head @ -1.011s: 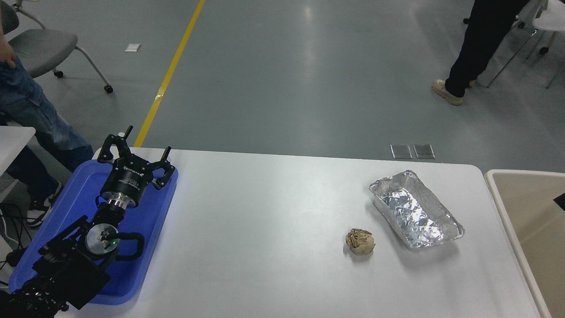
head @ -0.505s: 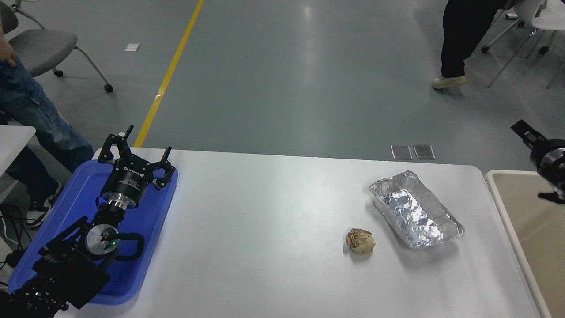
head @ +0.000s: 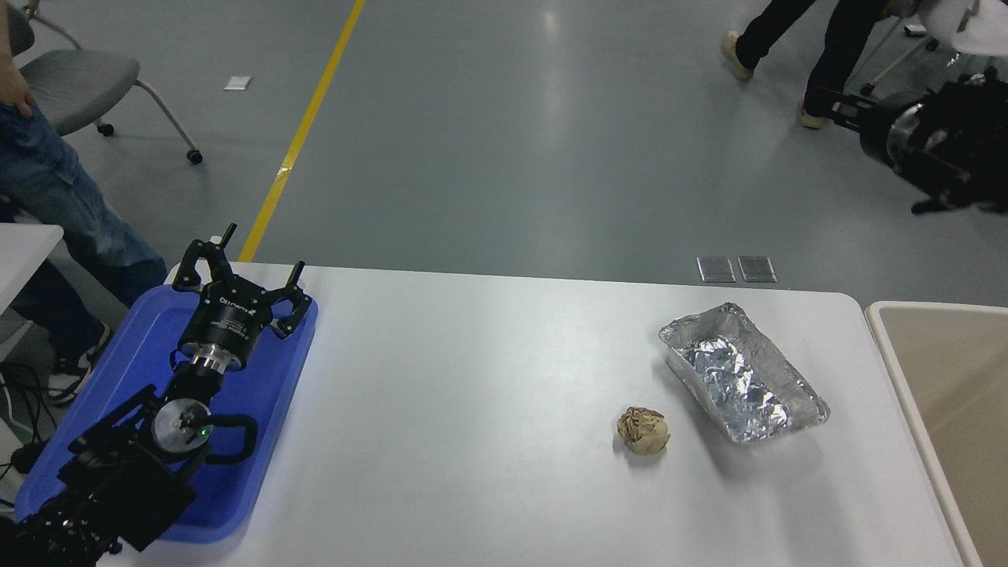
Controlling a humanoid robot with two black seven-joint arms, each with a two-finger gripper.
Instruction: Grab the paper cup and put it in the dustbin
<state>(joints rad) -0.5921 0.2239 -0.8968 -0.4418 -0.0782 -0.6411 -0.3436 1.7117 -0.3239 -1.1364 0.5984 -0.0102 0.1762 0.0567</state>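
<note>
Beige dustbin [head: 906, 370] below right hand [head: 846, 106] (raised).

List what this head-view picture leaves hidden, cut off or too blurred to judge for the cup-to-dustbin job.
- Paper cup: nowhere in the head view.
- Dustbin: cut by the right edge; only its far left corner and part of the inside show.
- Right gripper: blurred at the upper right; open or shut unclear.
- Left gripper: parked over the blue tray, hiding part of it.

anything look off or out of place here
No paper cup shows on the table, only a crumpled brown paper ball and a dented foil tray sitting askew. The right tool is raised high, away from the dustbin. The left tool is parked over the blue tray.
</note>
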